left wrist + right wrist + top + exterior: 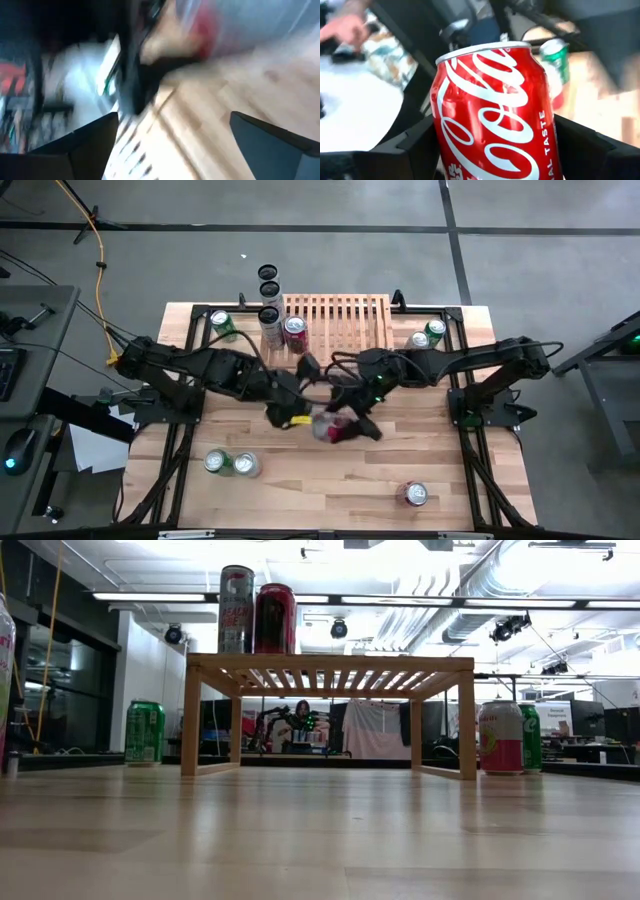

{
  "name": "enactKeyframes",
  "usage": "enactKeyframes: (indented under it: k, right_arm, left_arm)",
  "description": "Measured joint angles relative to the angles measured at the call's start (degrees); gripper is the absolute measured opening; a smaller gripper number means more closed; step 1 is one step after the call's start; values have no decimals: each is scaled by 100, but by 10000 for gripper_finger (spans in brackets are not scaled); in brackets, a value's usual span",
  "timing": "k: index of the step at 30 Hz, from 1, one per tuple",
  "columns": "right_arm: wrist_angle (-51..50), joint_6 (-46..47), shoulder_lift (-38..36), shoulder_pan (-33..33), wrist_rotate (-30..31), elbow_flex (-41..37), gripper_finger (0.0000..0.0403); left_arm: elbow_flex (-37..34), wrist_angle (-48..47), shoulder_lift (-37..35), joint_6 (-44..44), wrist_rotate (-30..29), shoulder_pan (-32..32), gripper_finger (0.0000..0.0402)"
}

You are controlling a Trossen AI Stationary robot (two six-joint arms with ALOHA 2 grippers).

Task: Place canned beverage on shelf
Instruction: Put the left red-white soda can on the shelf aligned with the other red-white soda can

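Note:
The light-wood shelf point(338, 322) point(330, 665) stands at the table's far middle. A tall silver can point(236, 608) and a red can point(276, 618) stand on its left end. Both grippers meet above the table's middle. My right gripper point(347, 427) point(495, 150) is shut on a red cola can point(492, 115) point(328, 426). My left gripper point(297, 414) point(175, 145) is just left of that can, open, with nothing between its fingers. In the left wrist view the can is a red and silver blur point(210, 25) beyond the fingers. Neither gripper shows in the low view. My right gripper pinches the cola can's side wall point(445, 145) between its two fingers, one on each side of the can's lower half. The fingers come from the table's right, slanting a little downward. The can is lifted clear of the table, its top point(485, 50) leaning away from the wrist.
A green can point(222, 323) stands left of the shelf, and two cans point(428, 335) stand right of it. A green can, a pale silver can and a red can point(415, 494) stand near the front edge. A person's hand point(345, 27) shows beyond the table.

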Motion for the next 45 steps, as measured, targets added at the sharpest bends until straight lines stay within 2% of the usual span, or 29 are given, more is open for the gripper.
enactKeyframes:
  k: [3,5,10,13,15,19,24,26,28,30,32,36,39,41,45]
  right_arm:
    - [-589,-203,-333,-109,187,0,302]
    - [-1014,-290,-507,-157,466,2,302]
    - [-2449,-562,-904,-159,908,-33,301]
    - [-2647,-576,-1248,-188,1012,-457,301]
    - [-2533,-395,-1517,-220,1043,-939,301]
    - [-1599,224,-2187,-279,995,-2098,300]
    - [1066,818,-2718,-294,1296,-3188,300]
    - [1824,838,-2733,-354,1358,-3379,300]
    - [2337,818,-2682,-415,1457,-3448,300]
    - [2662,712,-2633,-494,1548,-3449,300]
    - [2885,644,-2603,-599,1589,-3449,300]
    - [3250,601,-2509,-950,1656,-3451,300]
    - [3728,688,-2335,-1272,1771,-3449,300]
    - [4076,798,-2156,-1469,1888,-3449,300]
    - [4353,776,-1609,-1845,2063,-3154,300]
  left_arm:
    - [0,-312,0,-589,-424,-30,384]
    - [-6,-646,-66,-1177,-379,-36,386]
    - [-22,-1200,-414,-3583,-169,138,388]
    - [-24,-1260,-695,-4626,-176,203,388]
    - [-24,-1156,-911,-5037,-411,192,389]
    - [-24,-724,-1292,-5585,-1250,-89,388]
    - [-22,-9,-1539,-5809,-2552,-416,386]
    - [-110,159,-1551,-5899,-2789,-460,386]
    - [-545,672,-1637,-6011,-2803,-468,386]
    - [-1277,1537,-1783,-6070,-2670,-462,386]
    - [-2210,2863,-1956,-6081,-2322,-377,385]
    - [-4085,5932,-2308,-6087,-1234,75,385]
    - [-5010,7847,-2737,-6214,-430,622,385]
    - [-5346,8452,-3112,-6309,72,1034,385]
    - [-5485,8176,-3928,-6284,921,1791,385]
